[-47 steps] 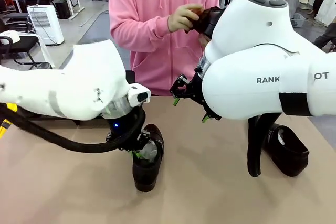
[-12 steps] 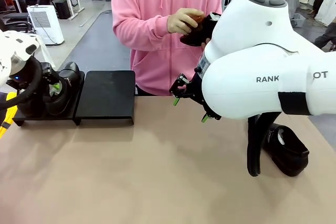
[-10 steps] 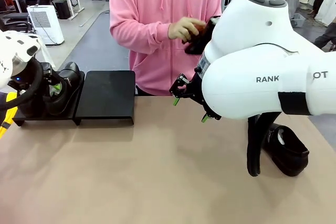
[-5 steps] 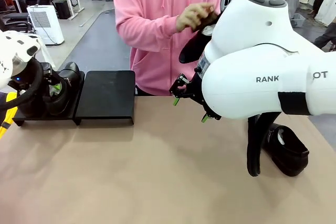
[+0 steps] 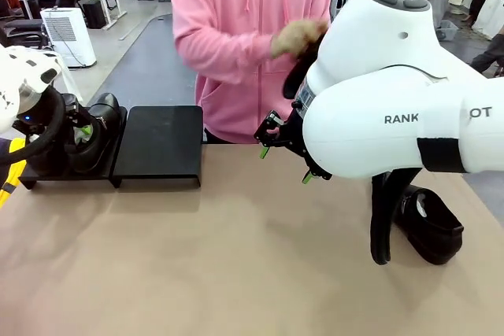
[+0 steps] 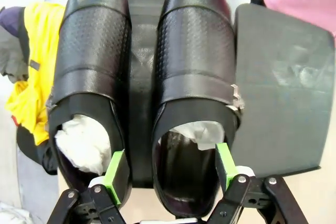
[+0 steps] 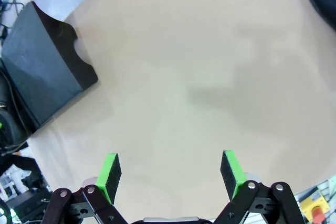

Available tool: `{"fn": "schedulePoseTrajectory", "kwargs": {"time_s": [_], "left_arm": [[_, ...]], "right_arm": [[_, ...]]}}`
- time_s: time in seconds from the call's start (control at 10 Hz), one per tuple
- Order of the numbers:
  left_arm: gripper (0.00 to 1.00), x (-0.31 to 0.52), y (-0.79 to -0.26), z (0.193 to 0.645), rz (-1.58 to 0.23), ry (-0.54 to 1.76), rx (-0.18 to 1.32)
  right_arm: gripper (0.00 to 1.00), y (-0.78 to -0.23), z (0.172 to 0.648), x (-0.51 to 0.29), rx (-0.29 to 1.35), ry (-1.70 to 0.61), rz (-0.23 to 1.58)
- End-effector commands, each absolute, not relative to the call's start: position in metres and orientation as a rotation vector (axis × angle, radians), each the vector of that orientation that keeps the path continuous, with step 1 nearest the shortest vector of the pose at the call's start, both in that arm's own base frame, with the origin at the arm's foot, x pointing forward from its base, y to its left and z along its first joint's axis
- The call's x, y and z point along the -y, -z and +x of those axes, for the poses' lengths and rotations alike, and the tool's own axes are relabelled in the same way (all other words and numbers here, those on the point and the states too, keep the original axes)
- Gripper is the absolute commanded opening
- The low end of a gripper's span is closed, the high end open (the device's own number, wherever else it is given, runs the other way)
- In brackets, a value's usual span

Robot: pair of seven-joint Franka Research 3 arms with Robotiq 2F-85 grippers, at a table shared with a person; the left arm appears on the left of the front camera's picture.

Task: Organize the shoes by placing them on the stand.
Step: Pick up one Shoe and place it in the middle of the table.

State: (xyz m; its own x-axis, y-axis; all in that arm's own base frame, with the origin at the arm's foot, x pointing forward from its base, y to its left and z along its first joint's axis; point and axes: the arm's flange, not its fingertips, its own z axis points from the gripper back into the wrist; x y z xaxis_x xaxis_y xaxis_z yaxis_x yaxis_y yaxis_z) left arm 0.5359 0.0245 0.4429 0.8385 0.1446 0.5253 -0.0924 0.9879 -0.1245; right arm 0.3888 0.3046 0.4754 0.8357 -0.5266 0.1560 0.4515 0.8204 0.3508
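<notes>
Front: tan table [image 5: 236, 273], office behind; stand [image 5: 161, 143] at far-left edge, loose shoe [image 5: 433, 234] near right edge, partly behind right arm [image 5: 394, 100].
Left wrist: left gripper [image 6: 170, 166] open at shoe [image 6: 191, 77] on stand, beside twin [image 6: 92, 72].
Right wrist: right gripper [image 7: 170, 169] wide, empty, over table.

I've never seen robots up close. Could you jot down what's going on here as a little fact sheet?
Left gripper: open at the heel end of the released shoe, which sits on the left platform
Beside it: another shoe, on the same platform
Right platform: bare
Right gripper: open, holding nothing, above the table
Person: hand holding a dark shoe at chest height
Table, right side: one more shoe, partly behind the right arm
</notes>
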Motion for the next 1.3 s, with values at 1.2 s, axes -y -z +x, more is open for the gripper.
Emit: {"fn": "schedulePoseTrajectory", "kwargs": {"time_s": [1.2], "left_arm": [[0.85,0.073,-0.562,0.355,-0.525,0.345,0.181]], "right_arm": [[1.0,-0.477,0.391,-0.305,0.245,0.513,0.329]]}}
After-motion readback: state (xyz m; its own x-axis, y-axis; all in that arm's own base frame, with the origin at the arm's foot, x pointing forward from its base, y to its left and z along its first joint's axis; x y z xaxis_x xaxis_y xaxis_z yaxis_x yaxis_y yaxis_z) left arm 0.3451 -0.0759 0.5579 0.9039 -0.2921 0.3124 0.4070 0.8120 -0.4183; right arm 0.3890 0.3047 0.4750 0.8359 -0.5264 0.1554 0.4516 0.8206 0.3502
